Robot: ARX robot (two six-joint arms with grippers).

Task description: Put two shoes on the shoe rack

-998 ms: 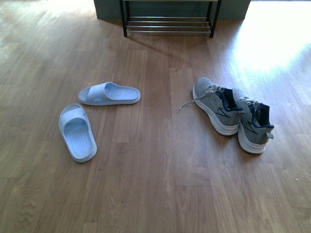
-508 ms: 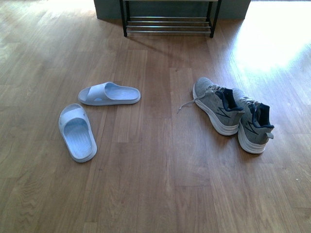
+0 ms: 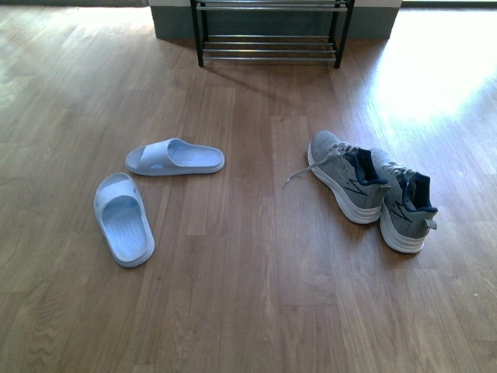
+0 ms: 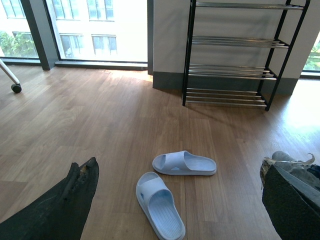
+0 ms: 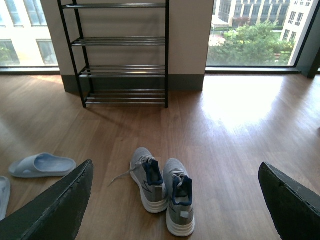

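Wood-plank floor (image 3: 248, 311), warm brown, with a wide bare stretch of boards in the near ground.

Left gripper (image 4: 178, 167): dark fingers (image 4: 70, 205) sit at opposite lower corners of its wrist view, spread wide, holding nothing. Right gripper (image 5: 176, 166): same, fingers (image 5: 55, 210) far apart, nothing between them. Both are off the floor.

Near left: near sandal (image 3: 123, 219), sole down, lengthwise to the robot with the strap at the far end. Just beyond it, apart from it, the far sandal (image 3: 175, 158) lies crosswise.

Right of centre: left sneaker (image 3: 345, 177) and right sneaker (image 3: 405, 203), upright, side by side and touching, toes angled away and to the left. A loose lace (image 3: 299, 172) trails left onto the boards. An open lane of floor runs between the sandals and the sneakers, straight to the rack.

Far centre: shoe rack (image 3: 268, 35), black frame with chrome bars, well apart from all four shoes. The front view cuts it off at the top edge. The wrist views show what looks like four tiers, backed against a pale wall with grey skirting (image 5: 185, 82).

A bright sun patch (image 3: 443, 70) lies far right. Windows (image 4: 100, 25) flank the wall. A caster wheel (image 4: 16, 88) sits at the far left edge.
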